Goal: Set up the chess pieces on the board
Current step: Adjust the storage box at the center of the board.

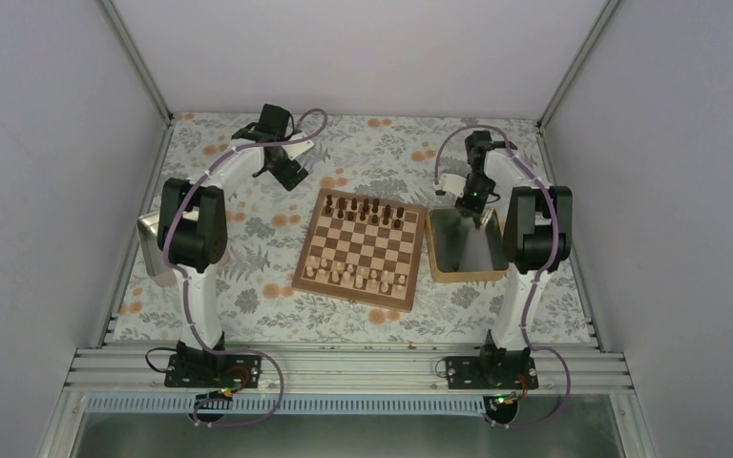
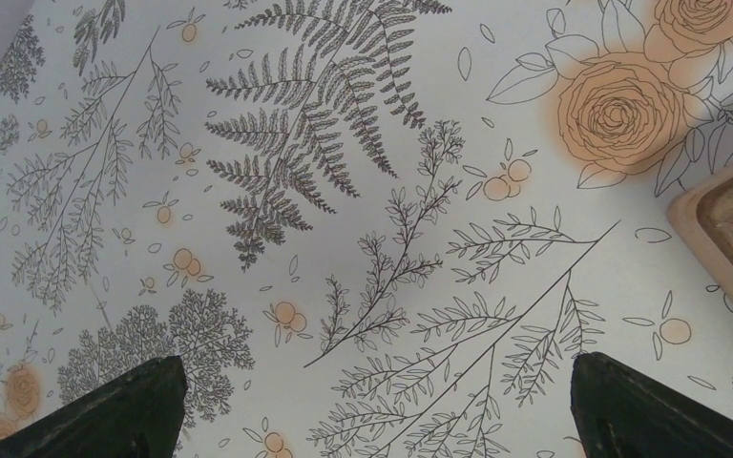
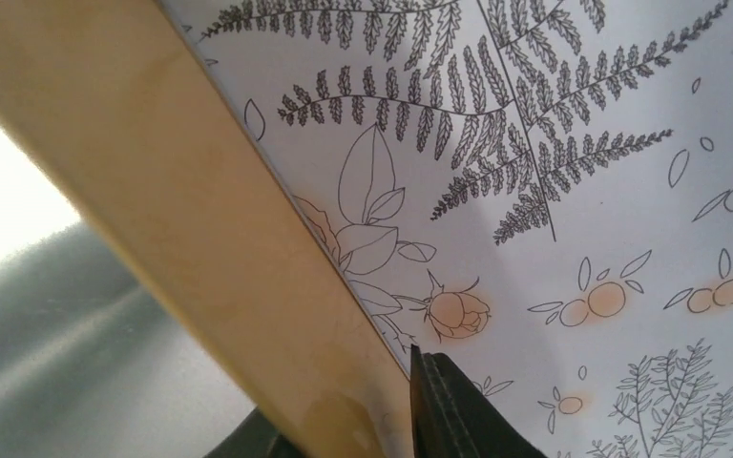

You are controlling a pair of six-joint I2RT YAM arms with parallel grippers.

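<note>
Dark chess pieces (image 1: 367, 207) stand ranked along far rows of board (image 1: 361, 250), setup seemingly near done; right end effector (image 1: 478, 218) low at far rim of tray (image 1: 466, 277) (spread: cannot tell), left end effector (image 2: 374, 361) hangs wide above table (image 2: 344, 191), keeping clear.

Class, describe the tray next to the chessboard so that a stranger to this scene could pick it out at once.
Start at the flower-printed table, then find the chequered chessboard at its middle. Right beside the board's right edge lies the tray. Unlike the board, it has a plain tan rim and a shiny grey floor.
</note>
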